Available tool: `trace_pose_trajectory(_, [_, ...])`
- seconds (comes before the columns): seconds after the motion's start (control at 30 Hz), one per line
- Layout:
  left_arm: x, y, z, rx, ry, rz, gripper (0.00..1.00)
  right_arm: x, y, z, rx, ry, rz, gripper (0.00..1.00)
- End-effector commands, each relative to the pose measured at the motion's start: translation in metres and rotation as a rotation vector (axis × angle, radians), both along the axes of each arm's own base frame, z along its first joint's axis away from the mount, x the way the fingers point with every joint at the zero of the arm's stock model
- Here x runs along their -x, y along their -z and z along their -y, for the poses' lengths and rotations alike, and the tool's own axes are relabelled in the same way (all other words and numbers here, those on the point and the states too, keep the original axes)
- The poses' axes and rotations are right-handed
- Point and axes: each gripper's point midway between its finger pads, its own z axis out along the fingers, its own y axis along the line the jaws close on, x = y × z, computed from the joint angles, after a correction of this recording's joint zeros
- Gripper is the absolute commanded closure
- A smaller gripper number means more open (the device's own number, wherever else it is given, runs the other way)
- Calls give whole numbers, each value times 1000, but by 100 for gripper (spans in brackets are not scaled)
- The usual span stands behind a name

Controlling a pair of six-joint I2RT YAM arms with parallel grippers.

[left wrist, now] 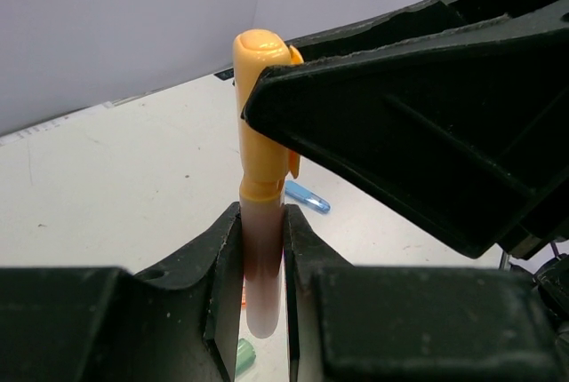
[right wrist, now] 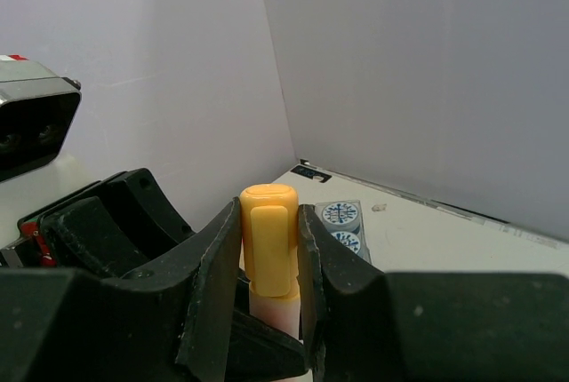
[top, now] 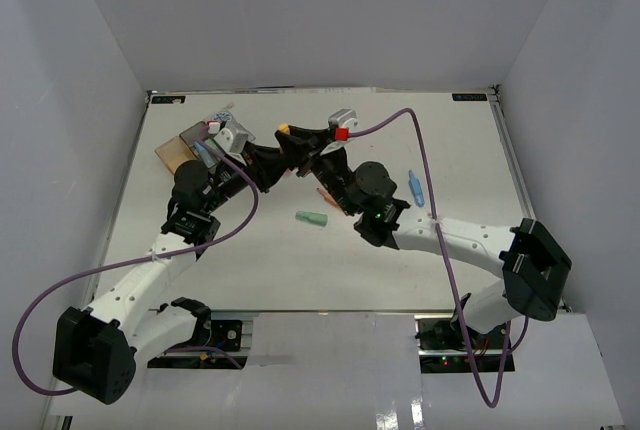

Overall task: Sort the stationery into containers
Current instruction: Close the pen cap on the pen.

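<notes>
Above the table, both grippers hold one marker [left wrist: 262,115] with an orange cap and a pale body. My left gripper [left wrist: 263,258] is shut on the pale body. My right gripper [right wrist: 269,244] is shut on the orange cap [right wrist: 269,231]. In the top view they meet at the back middle, where the cap [top: 284,130] shows. The containers [top: 190,145] stand at the back left, close to the left gripper. Two blue-and-white rolls [right wrist: 342,215] lie in the clear bin. A green marker [top: 311,218], a blue one [top: 416,187] and an orange-pink one [top: 325,193] lie loose on the table.
White walls close the table in on three sides. A purple cable [top: 425,160] loops over the right arm, and another [top: 120,265] trails along the left arm. The right arm's elbow [top: 375,195] hangs over the right edge of the table, away from the loose markers.
</notes>
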Motion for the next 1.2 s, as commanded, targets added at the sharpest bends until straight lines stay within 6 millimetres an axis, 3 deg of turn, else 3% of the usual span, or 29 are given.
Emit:
trace_pose_trajectory(0.0, [1, -23, -3, 50, -11, 69, 92, 2, -4, 2, -24, 50, 30, 81])
trace_pose_trajectory(0.3, [-1, -25, -2, 50, -15, 78, 92, 8, -2, -1, -4, 85, 73, 68])
trace_pose_trajectory(0.73, [2, -17, 1, 27, 16, 93, 91, 22, -12, 7, 25, 50, 68, 25])
trace_pose_trajectory(0.8, [2, -15, 2, 26, 19, 90, 91, 28, -20, 15, 15, 41, 70, 20])
trace_pose_trajectory(0.87, [2, -12, 2, 21, 20, 84, 91, 31, -14, 18, 47, 31, 43, 13])
trace_pose_trajectory(0.9, [2, -12, 2, 17, 23, 83, 91, 34, -22, 27, 42, 35, 43, 11])
trace_pose_trajectory(0.97, [4, -11, 3, 11, 27, 86, 91, 37, -22, 34, 68, 40, 32, 0])
trace_pose_trajectory(1.03, [7, -12, 3, 2, 42, 93, 91, 38, -26, 52, 90, 74, 23, 10])
trace_pose_trajectory(1.17, [13, -6, 10, -35, 104, 79, 92, 43, -38, 75, 156, 68, 63, 10])
